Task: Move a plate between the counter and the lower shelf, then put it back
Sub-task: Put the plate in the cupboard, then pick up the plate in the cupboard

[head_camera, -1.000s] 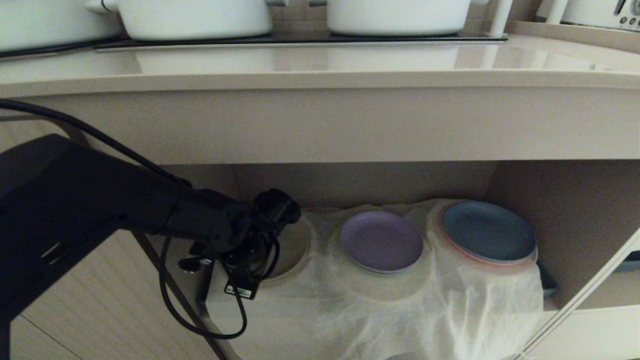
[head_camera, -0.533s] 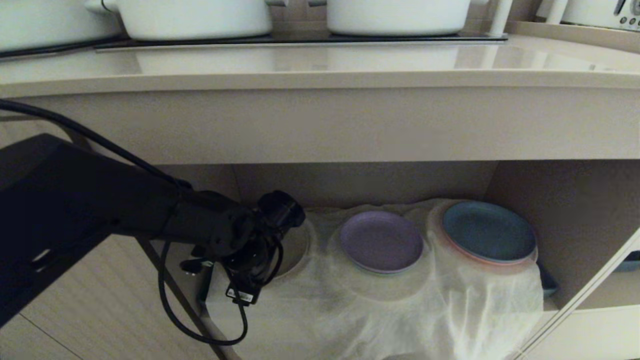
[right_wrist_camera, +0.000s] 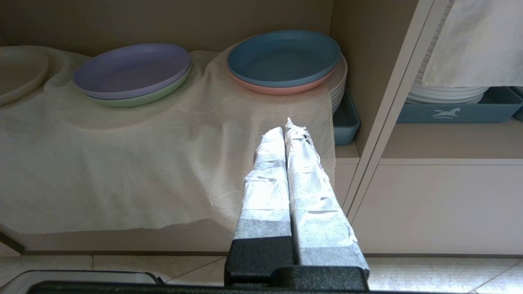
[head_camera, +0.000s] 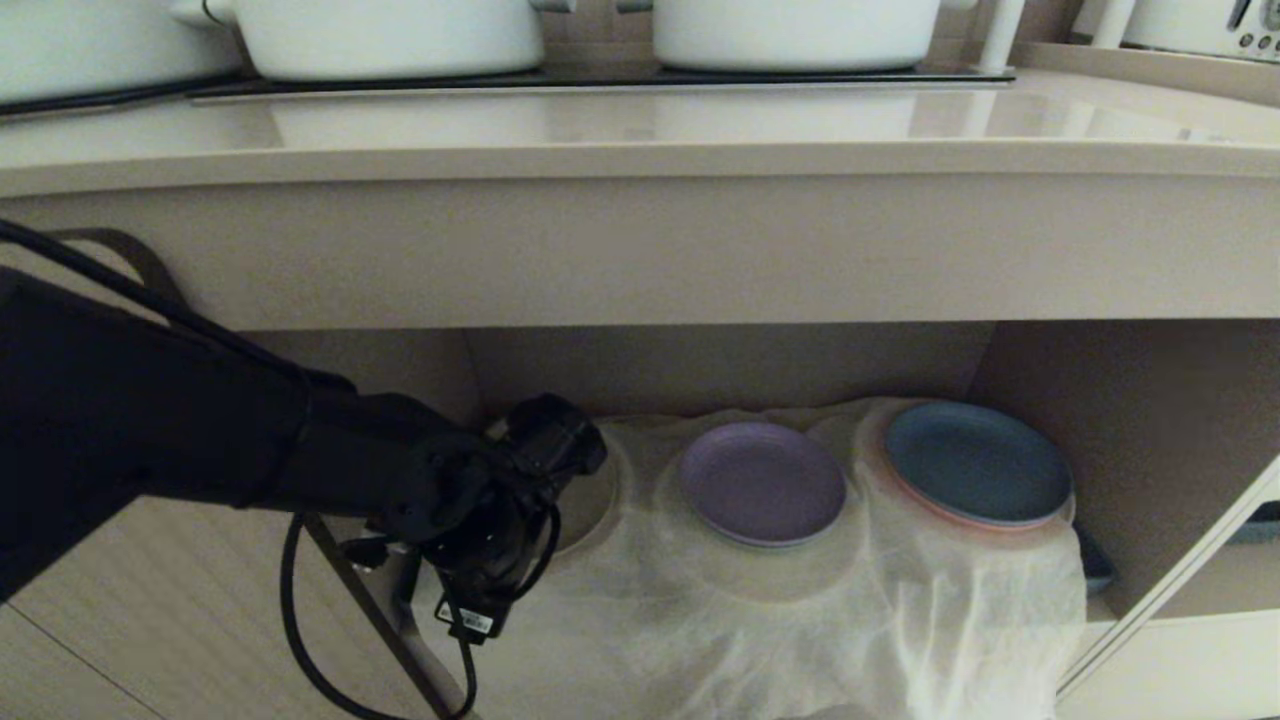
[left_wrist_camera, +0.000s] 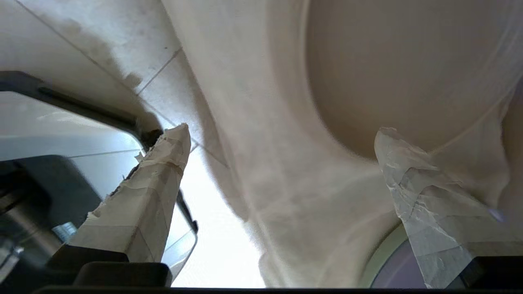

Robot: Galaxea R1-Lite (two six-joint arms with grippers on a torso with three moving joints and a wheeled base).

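The cream plate (head_camera: 592,503) lies on the white cloth (head_camera: 700,600) at the left end of the lower shelf (head_camera: 720,365), mostly hidden behind my left arm (head_camera: 420,480). In the left wrist view my left gripper (left_wrist_camera: 282,132) is open, its taped fingers (left_wrist_camera: 159,179) wide apart with only cloth between them. The plate (left_wrist_camera: 388,69) rests just past the fingertips, not gripped. The plate (right_wrist_camera: 18,75) also shows at the edge of the right wrist view. My right gripper (right_wrist_camera: 288,126) hangs shut and empty in front of the shelf. Above runs the counter (head_camera: 640,130).
A purple plate (head_camera: 765,482) on a green one sits mid-shelf. A blue plate (head_camera: 978,462) tops a pink one and a white stack at the right. White pots (head_camera: 400,35) stand on the hob. A cabinet upright (right_wrist_camera: 388,102) and blue tray (right_wrist_camera: 449,112) lie further right.
My left wrist has sunk a little and drawn slightly back toward me from the shelf. The cream plate stays on the cloth.
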